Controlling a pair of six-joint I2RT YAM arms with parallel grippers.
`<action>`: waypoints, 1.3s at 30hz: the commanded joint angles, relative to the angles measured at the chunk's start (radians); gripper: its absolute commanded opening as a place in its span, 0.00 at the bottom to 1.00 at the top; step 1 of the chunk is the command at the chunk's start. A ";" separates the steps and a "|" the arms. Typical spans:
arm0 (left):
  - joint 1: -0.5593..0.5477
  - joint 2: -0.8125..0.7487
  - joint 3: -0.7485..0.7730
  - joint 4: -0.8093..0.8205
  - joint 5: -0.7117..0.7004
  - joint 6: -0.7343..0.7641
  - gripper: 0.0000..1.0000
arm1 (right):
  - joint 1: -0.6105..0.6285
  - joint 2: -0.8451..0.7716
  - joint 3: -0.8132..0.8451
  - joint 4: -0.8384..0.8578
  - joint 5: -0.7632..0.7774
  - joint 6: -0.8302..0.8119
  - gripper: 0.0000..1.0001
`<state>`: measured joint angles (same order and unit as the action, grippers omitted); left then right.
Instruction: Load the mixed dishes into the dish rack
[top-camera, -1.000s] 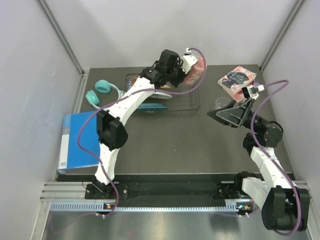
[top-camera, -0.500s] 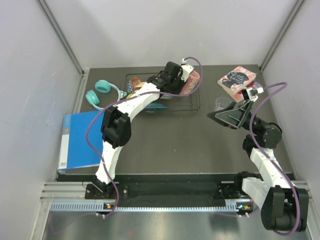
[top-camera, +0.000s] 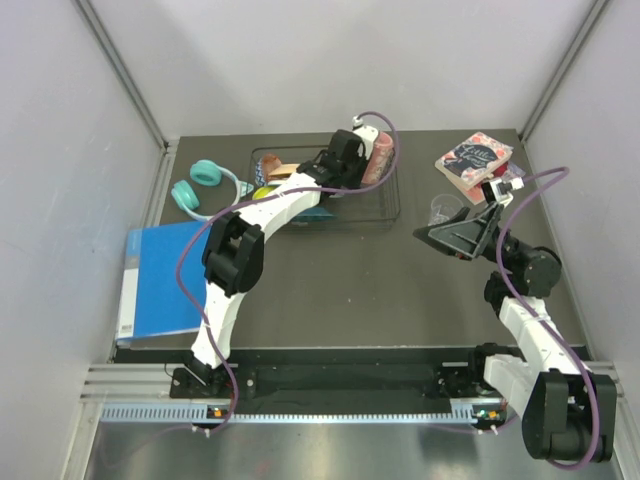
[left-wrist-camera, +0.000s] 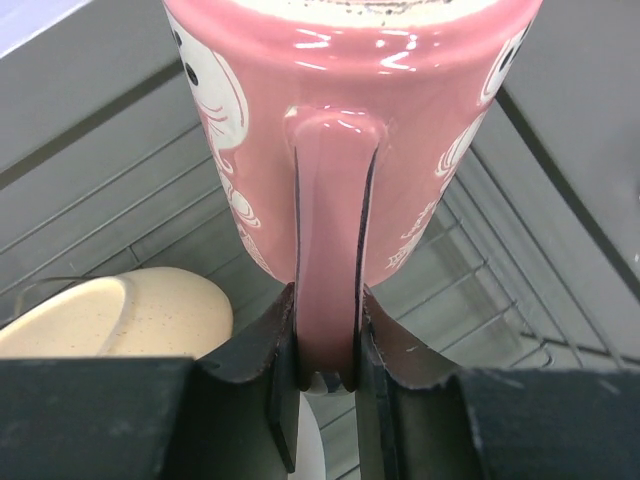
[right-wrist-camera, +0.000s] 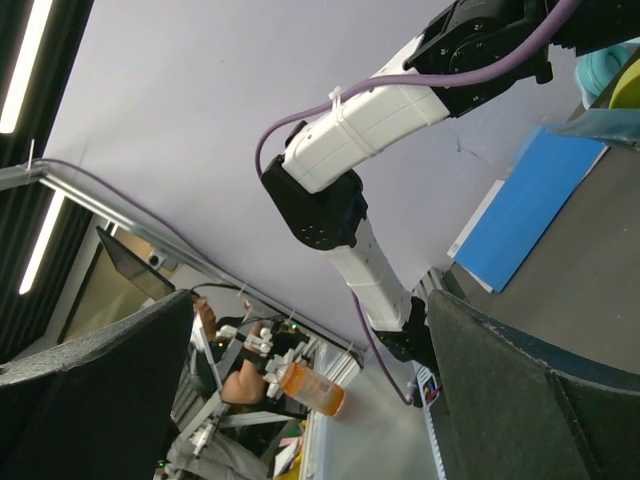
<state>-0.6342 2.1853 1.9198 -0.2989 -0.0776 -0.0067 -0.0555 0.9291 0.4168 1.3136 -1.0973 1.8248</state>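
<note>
1. Left gripper (left-wrist-camera: 328, 345), black, two fingers: clamped shut on the looped handle of the pink glazed ceramic mug with white floral print (left-wrist-camera: 350, 120). The handle runs straight between the fingers, and the mug body stands just beyond the fingertips.
2. Rectangular black thin-wire dish rack (top-camera: 392, 205): directly beneath the left gripper. The mug is over the rack's far right end. Whether it touches the wires cannot be told.
3. Cream speckled glazed dish (left-wrist-camera: 120, 315): below and to the left of the left gripper's fingers, lying on the rack wires, apart from the mug.
4. Small yellow-green bowl (top-camera: 263, 191) and teal scalloped plate (top-camera: 305, 212): inside the rack, back along the left forearm from the gripper. Both are partly hidden by the arm.
5. Right gripper (top-camera: 445, 232), black, two fingers: jaws spread wide and holding nothing, raised off the table, well apart from the rack and to its right.
6. Floral-covered books (top-camera: 472, 157): beyond the right gripper. A small clear cup (top-camera: 440, 206) sits just beside it.
7. Teal cat-ear headphones (top-camera: 205, 185) and flat blue folder (top-camera: 155, 280): well to the left of the left gripper, outside the rack.
</note>
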 joint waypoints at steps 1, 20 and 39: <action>-0.010 -0.024 0.008 0.218 -0.045 -0.076 0.00 | -0.012 0.007 0.005 0.147 -0.004 -0.032 1.00; -0.087 0.036 -0.053 0.218 -0.096 -0.124 0.00 | -0.012 -0.015 -0.023 0.110 -0.018 -0.050 1.00; -0.134 -0.107 -0.310 0.098 -0.062 -0.150 0.90 | -0.010 -0.006 -0.010 0.024 -0.026 -0.094 1.00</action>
<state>-0.7483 2.1761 1.6604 -0.1688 -0.1513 -0.1551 -0.0555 0.9321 0.3908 1.3113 -1.1202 1.7706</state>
